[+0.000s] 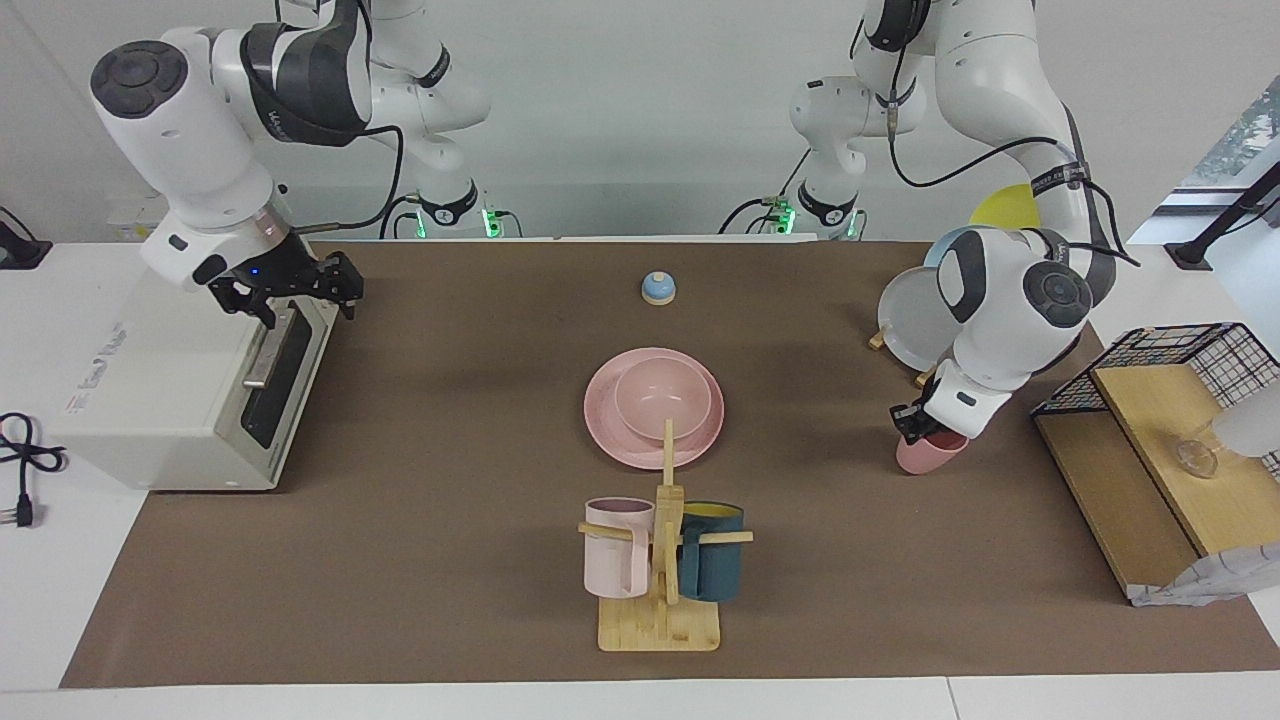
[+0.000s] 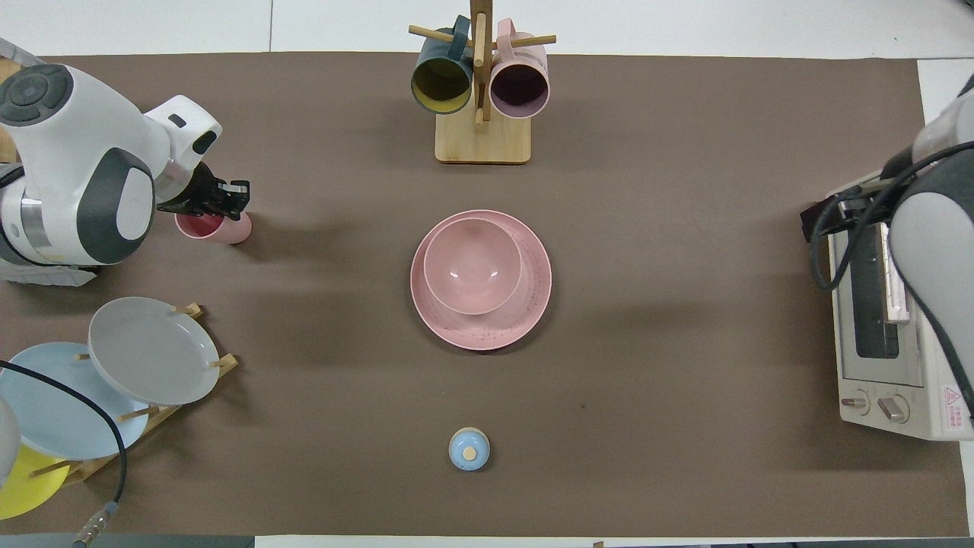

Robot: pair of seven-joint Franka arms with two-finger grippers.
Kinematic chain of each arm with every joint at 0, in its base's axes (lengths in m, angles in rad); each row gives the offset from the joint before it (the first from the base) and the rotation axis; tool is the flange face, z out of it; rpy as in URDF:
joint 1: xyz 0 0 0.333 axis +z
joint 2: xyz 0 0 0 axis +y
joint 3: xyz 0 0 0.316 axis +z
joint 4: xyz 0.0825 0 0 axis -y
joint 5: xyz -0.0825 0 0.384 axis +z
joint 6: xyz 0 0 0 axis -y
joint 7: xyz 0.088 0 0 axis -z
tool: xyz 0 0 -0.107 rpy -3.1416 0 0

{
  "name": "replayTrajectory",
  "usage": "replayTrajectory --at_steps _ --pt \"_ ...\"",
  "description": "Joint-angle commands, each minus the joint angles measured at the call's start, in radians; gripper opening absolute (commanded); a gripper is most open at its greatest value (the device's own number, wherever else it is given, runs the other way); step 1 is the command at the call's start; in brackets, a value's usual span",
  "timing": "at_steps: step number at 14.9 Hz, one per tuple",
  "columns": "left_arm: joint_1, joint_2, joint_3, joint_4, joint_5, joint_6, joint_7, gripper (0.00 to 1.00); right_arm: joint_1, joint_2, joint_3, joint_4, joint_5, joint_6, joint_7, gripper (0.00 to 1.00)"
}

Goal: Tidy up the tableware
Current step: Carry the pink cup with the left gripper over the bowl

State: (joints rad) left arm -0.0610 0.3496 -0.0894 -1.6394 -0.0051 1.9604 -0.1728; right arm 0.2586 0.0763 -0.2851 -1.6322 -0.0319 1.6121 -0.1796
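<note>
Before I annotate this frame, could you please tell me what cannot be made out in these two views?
Left gripper at the matte pink tapered cup: its wrist hides, in the facing view, whether it pinches the rim.
Right gripper: overhead, a cable partly hides it.
Round yellow plate: the left arm covers most of it facing; the edge cuts it overhead.

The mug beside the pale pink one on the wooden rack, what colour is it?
The mug is dark teal outside, yellow inside; the overhead view shows it best.

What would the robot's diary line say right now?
left end effector: shut on pink cup | right end effector: open over toaster oven | bowl on plate
</note>
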Motion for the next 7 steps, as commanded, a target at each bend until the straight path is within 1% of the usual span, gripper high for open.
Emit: replayTrajectory --at_steps 1,3,4,6,7 --pt "-0.058 0.0 0.005 0.189 0.008 -0.208 -0.147 0.0 -0.022 0.0 0.004 0.0 -0.008 -0.02 0.014 1.0" --pt "-0.14 0.029 0.005 0.345 -0.009 -0.364 -0.259 0.0 -0.045 -0.009 0.012 -0.02 0.007 -0.027 0.017 1.0" --pt "-0.178 0.04 0.005 0.404 -0.018 -0.409 -0.346 0.0 -0.061 -0.009 0.015 -0.02 0.009 -0.027 0.014 1.0" --pt "-0.281 0.066 0.005 0.449 -0.032 -0.411 -0.558 0.0 -0.093 -0.015 0.041 -0.027 0.009 -0.029 0.011 1.0" --pt "-0.327 0.069 0.003 0.463 -0.035 -0.408 -0.629 0.0 -0.104 -0.018 0.059 -0.035 0.009 -0.026 0.012 1.0"
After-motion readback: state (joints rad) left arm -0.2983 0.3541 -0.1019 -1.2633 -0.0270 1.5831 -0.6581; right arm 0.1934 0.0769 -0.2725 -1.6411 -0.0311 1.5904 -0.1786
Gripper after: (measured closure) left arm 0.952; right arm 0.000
